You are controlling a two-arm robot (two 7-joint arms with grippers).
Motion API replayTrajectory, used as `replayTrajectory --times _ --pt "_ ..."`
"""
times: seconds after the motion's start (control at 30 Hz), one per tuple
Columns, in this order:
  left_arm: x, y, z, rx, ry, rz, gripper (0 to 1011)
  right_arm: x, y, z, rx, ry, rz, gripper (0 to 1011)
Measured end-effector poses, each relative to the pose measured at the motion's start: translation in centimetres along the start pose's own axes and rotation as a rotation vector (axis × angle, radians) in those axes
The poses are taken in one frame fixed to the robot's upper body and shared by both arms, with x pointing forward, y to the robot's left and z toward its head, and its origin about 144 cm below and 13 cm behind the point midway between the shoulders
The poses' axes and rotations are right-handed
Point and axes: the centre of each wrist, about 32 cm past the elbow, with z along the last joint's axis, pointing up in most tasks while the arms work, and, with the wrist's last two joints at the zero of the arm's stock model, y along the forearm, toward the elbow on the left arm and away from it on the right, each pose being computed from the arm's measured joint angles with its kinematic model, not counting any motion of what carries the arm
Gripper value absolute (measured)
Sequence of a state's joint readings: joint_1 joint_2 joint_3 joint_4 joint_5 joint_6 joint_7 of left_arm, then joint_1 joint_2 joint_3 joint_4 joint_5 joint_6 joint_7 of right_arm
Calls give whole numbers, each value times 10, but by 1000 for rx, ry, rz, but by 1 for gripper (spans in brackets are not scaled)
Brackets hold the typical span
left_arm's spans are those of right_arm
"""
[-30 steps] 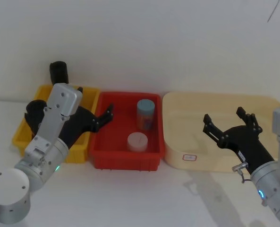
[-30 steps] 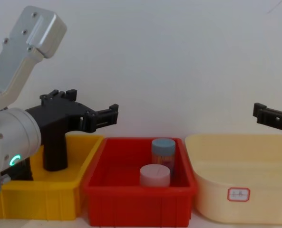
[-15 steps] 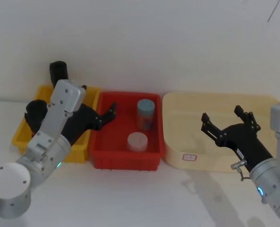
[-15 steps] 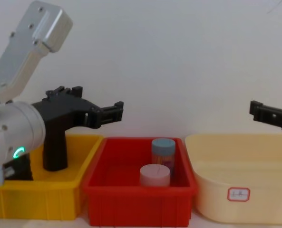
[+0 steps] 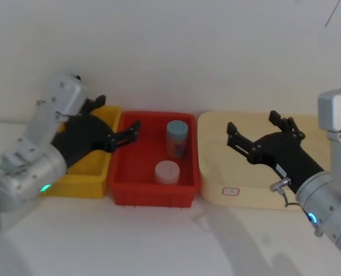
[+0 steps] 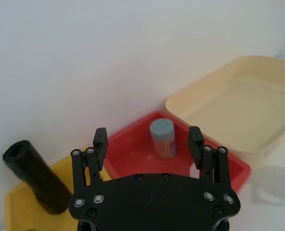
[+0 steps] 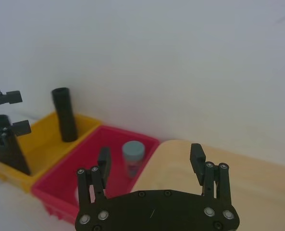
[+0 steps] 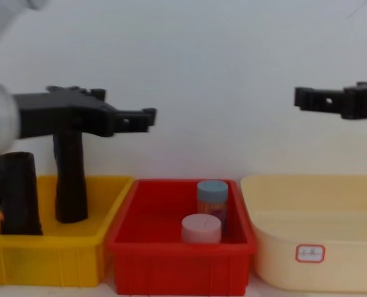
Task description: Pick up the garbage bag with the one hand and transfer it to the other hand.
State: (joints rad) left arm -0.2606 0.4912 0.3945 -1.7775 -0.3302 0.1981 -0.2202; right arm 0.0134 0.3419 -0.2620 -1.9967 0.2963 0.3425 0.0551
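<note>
Garbage bag (image 8: 16, 195): stood upright in yellow bin (image 8: 53, 260), 9 o'clock of red bin (image 8: 177, 269). Left pincer (image 5: 117, 115): held released above the yellow bin. Right pincer (image 5: 252, 122): held released above cream tub (image 8: 356, 263).

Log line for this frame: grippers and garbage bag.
left gripper: open, empty, over yellow bin / red bin border | right gripper: open, empty, above cream tub | garbage bag: upright in yellow bin, untouched
</note>
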Motion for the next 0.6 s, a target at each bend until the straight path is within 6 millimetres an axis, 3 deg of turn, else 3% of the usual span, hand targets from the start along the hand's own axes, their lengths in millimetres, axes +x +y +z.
replayTrajectory --times 0.27,0.6 --pt "34 45 10 51 42 -56 1001 -24 -7 26 -36 -1 31 1002" --pt "64 100 6 121 81 -23 1001 -40 -6 37 -83 -3 47 1001"
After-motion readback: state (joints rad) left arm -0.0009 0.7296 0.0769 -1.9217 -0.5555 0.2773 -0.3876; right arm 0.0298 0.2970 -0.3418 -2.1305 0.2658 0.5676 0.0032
